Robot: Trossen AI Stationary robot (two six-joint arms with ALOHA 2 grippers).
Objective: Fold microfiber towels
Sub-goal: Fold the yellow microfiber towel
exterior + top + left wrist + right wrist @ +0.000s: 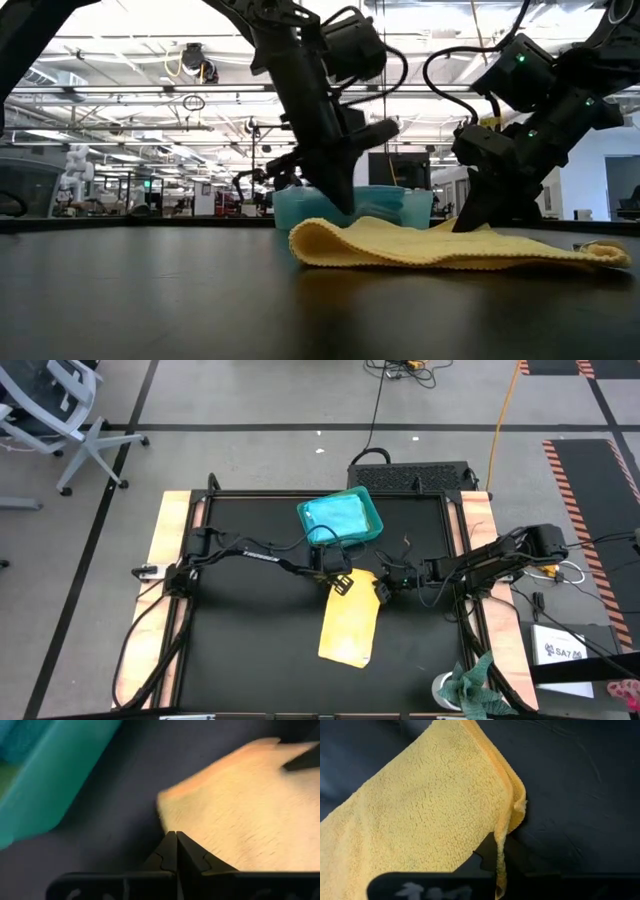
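A: Between both grippers, what lies there?
B: Yellow towel (349,628), flat on table (250,660). Left gripper (341,584) closed at its far corner; right gripper (383,592) pinches the other corner.

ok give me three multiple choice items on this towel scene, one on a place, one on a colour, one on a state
1. Where is the teal tray?
A. at the table's far edge, behind the towel
B. on the floor
C. under the towel

2. What colour is the towel spread on the table?
A. pale grey
B. yellow
C. light blue

3. How does the right gripper stand?
A. open above the tray
B. shut on nothing
C. shut on the towel's edge

Answers: 1 A, the high view shows the tray beyond the towel. 2 B, every view shows yellow cloth. 3 C, the right wrist view shows cloth pinched between the fingers.
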